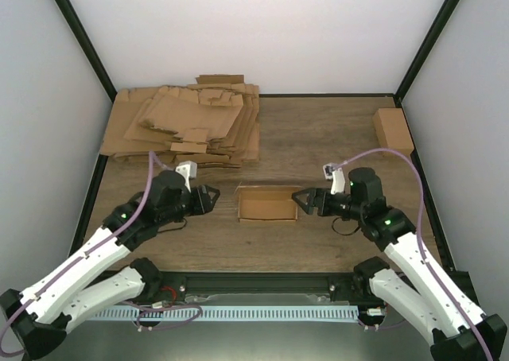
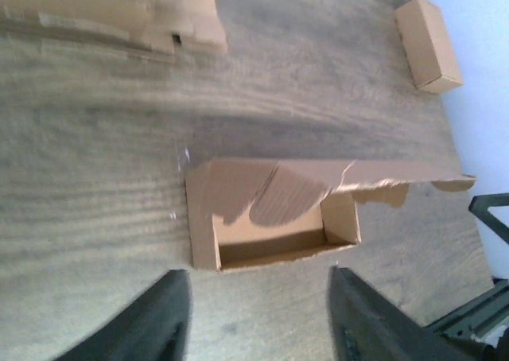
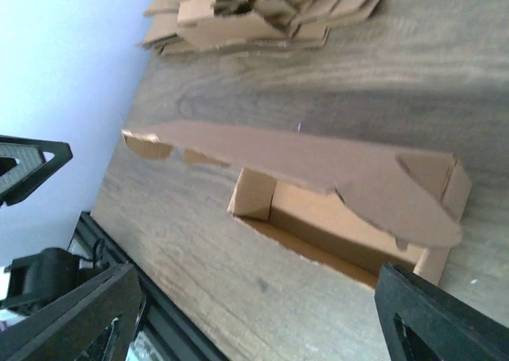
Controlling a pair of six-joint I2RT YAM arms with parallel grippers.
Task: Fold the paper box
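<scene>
The paper box (image 1: 267,203) sits open in the middle of the desk (image 1: 334,138), between both arms. We see the left fingers (image 2: 159,321) and right fingers (image 3: 87,313) spread, gripping nothing. A heap of flat cardboard sheets (image 1: 187,122) fills the far left corner, and a small closed carton (image 1: 393,130) lies far right. The raised lid flap (image 3: 318,162) hides part of the box's interior.

- Your counter (image 1: 334,146) is a brown wood-grain top that runs back to the white wall.
- The paper box (image 1: 266,206) sits on it near the middle, toward the near edge. Its open side faces up and one long flap is raised.
- In the far left corner you have an untidy heap of flat cardboard sheets (image 1: 187,122).
- By the far right edge lies a small closed carton (image 1: 393,130), well apart from both.
</scene>
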